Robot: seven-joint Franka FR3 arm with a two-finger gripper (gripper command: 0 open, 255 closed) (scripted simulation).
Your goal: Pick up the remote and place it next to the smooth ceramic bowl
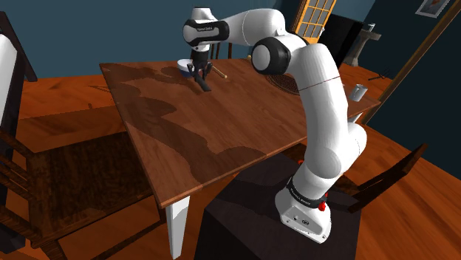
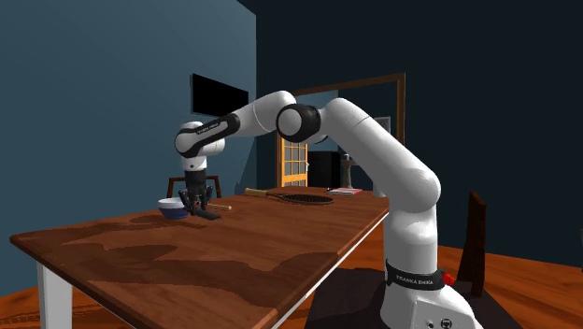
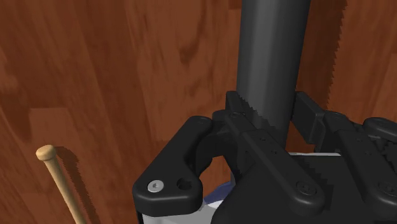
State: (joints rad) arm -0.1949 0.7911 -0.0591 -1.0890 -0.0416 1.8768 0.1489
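My black gripper (image 1: pixel 198 69) is shut on a long dark grey remote (image 1: pixel 203 80) over the far part of the wooden table (image 1: pixel 222 133). The remote slants down from the fingers; its low end is at or just above the tabletop. A small white and blue bowl (image 1: pixel 182 69) stands right beside the gripper, on the shoulder view's left. In the second exterior view the gripper (image 2: pixel 196 200) hangs by the bowl (image 2: pixel 171 207), with the remote (image 2: pixel 207 214) pointing away from it. The wrist view has the remote (image 3: pixel 270 63) clasped between both ridged fingers (image 3: pixel 236 118).
A thin wooden stick (image 3: pixel 60 181) lies on the table close to the gripper, opposite the bowl. Farther along lie a dark racket (image 2: pixel 299 197), a red book (image 2: pixel 345 191) and a grey cup (image 1: pixel 359 91). Dark chairs (image 1: pixel 44 185) stand around the table.
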